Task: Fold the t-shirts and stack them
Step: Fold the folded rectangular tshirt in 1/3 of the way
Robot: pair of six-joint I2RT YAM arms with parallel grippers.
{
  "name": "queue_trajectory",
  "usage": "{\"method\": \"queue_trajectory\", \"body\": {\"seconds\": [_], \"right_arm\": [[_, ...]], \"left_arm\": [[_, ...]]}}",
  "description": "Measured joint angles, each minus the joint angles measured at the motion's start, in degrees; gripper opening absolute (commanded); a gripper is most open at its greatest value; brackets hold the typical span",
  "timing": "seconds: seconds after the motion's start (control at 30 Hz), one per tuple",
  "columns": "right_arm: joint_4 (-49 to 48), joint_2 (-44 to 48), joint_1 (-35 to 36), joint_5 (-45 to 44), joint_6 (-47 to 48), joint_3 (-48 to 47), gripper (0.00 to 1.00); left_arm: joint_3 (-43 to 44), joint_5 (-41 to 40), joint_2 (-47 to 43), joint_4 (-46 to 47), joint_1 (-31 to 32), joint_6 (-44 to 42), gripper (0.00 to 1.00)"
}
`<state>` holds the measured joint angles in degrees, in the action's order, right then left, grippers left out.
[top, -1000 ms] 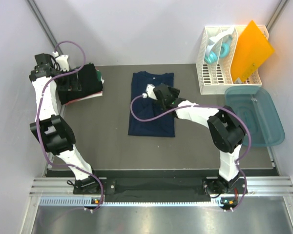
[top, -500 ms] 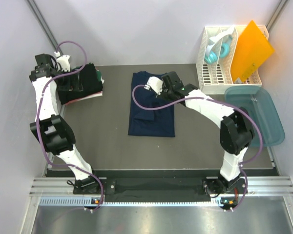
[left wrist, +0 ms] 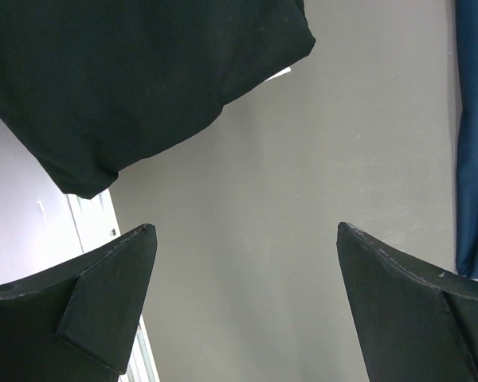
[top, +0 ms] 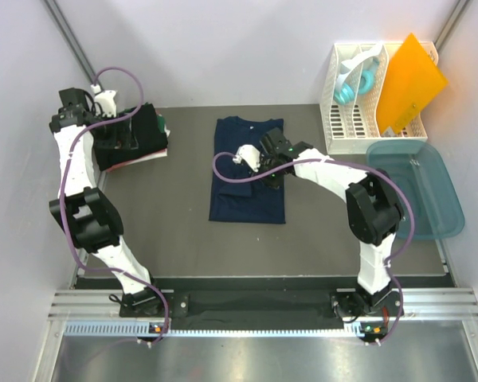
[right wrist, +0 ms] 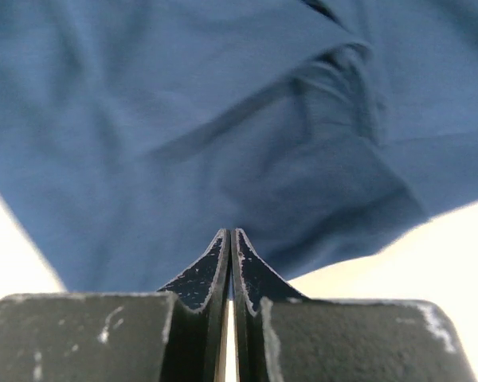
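looking down from the top view, the navy blue cloth t-shirt [top: 247, 195] lies as a long folded rectangle in the middle of the dark grey table [top: 183, 223], collar end away from the arm bases. the right gripper [top: 269, 173] sits low over its right half. the folded pile of black cloth shirts [top: 150, 131] rests at the far left corner, with the left gripper [top: 115, 139] above it. the white slotted plastic rack [top: 354, 119] and the teal plastic tub [top: 418, 187] stand close together on the right.

in the left wrist view, the left gripper [left wrist: 247, 294] has its jaws spread wide and empty. the black pile [left wrist: 127, 72] lies up and to the left, and an edge of the navy shirt [left wrist: 474, 135] shows at the right.

in the right wrist view, the right gripper [right wrist: 231, 239] has its jaws pressed together, tips at a rumpled fold of navy cloth [right wrist: 183, 119]. whether any cloth is caught between them i cannot tell.

the risk, as i judge it: if only one layer is pinched, a lift would peel the fold open. if nothing is pinched, closed tips dragged across would wrinkle and skew the shirt before it goes on the pile.
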<state>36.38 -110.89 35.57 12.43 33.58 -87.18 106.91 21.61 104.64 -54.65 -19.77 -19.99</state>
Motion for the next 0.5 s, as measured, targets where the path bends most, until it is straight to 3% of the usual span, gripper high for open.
{"method": "queue_trajectory", "body": {"seconds": [0.5], "right_arm": [[-16.6,-0.4,-7.3,-23.4,1.2,4.8,0.0]], "left_arm": [[0.0,0.0,0.0,-0.3,0.3,-0.3,0.99]]}}
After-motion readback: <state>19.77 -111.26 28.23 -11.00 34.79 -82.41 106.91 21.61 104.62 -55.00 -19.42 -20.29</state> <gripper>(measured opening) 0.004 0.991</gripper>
